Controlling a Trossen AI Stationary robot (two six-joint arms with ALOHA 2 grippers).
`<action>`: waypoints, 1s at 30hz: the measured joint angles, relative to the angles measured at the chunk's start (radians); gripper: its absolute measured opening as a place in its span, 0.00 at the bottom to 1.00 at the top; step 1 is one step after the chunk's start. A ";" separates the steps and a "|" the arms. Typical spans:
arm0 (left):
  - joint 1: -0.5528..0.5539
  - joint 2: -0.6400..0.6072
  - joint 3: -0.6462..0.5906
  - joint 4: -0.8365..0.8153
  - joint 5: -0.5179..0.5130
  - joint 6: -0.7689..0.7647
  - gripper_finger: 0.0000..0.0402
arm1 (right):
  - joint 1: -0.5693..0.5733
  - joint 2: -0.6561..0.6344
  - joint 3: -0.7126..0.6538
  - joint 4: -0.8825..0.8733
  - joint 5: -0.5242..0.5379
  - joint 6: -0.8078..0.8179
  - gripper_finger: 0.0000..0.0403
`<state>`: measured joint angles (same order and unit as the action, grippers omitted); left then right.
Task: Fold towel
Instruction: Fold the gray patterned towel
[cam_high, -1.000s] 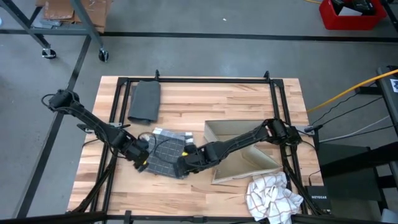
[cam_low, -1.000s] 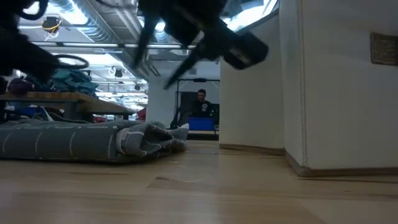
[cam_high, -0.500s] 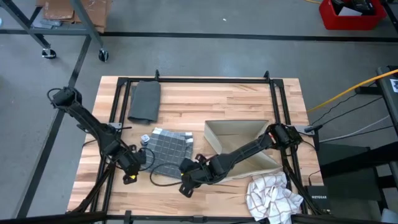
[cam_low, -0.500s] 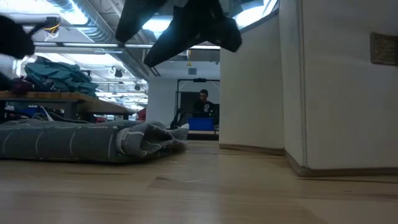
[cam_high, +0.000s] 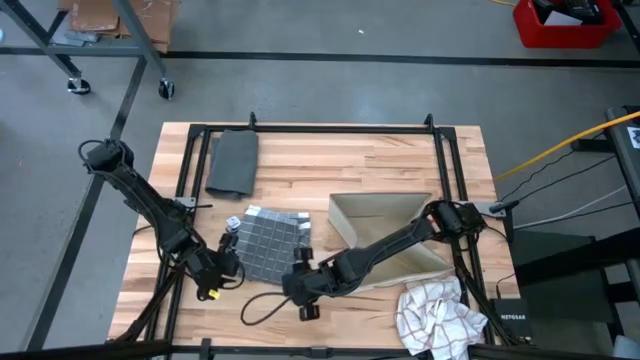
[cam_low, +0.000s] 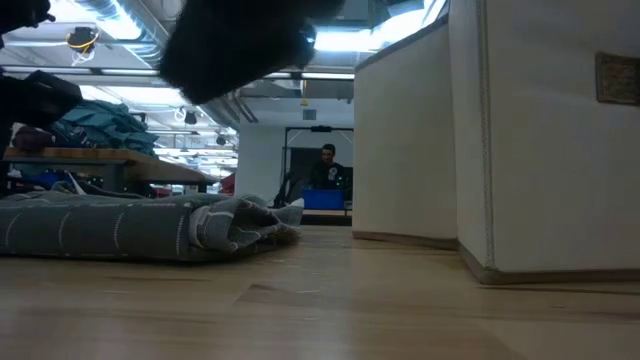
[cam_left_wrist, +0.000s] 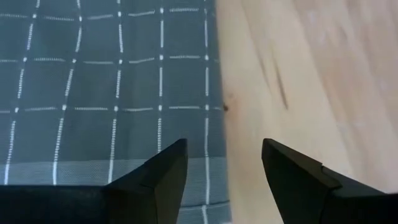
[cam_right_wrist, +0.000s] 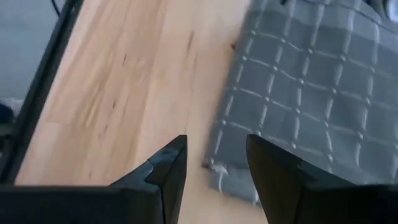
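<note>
1. High view, far left of table: folded dark grey towel (cam_high: 233, 163), lying flat near the back-left corner, well apart from both grippers. Judged to be a finished item.

2. Left gripper (cam_high: 222, 275): hovers just off the near-left edge of the checked towel. Its wrist view shows the fingers (cam_left_wrist: 163, 174) parted with nothing between them, above the towel's hem and bare wood.

3. Checked grey towel (cam_high: 268, 247): the task's item, on the table (cam_high: 380, 170) left of centre, between the two grippers. Roughly square and mostly flat, though the low view shows bunched folds at one end (cam_low: 240, 228).

4. Right gripper (cam_high: 303, 293): near the towel's front-right corner, just beside it and not touching. Its wrist view shows the fingers (cam_right_wrist: 165, 171) spread and empty, with the towel corner (cam_right_wrist: 217, 167) just ahead.

5. Step in hand, as a judgement: both tools released and positioned at the near edge, ready for a fresh pinch. The next move calls for each gripper to descend on its own near corner, close on the hem, and carry it over to the far edge together.

6. Beige fabric bin (cam_high: 385, 240): right of centre, standing upright, its opening facing up. Contents: none visible.

7. White patterned cloth (cam_high: 438, 318): crumpled at the near-right corner, outside the bin.
</note>
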<state>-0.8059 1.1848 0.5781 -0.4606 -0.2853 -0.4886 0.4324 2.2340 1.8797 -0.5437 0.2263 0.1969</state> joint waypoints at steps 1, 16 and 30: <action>0.000 0.009 0.000 0.000 -0.001 0.008 0.49 | 0.000 0.007 0.000 0.014 -0.005 -0.025 0.42; -0.008 0.234 0.003 0.040 -0.013 0.020 0.49 | 0.000 0.099 0.005 0.019 -0.001 -0.126 0.42; -0.008 0.246 0.002 0.067 -0.017 -0.052 0.49 | -0.001 0.121 0.004 0.005 0.043 -0.123 0.42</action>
<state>-0.8135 1.4311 0.5800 -0.3939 -0.3019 -0.5407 0.4316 2.3554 1.8833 -0.5389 0.2692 0.0741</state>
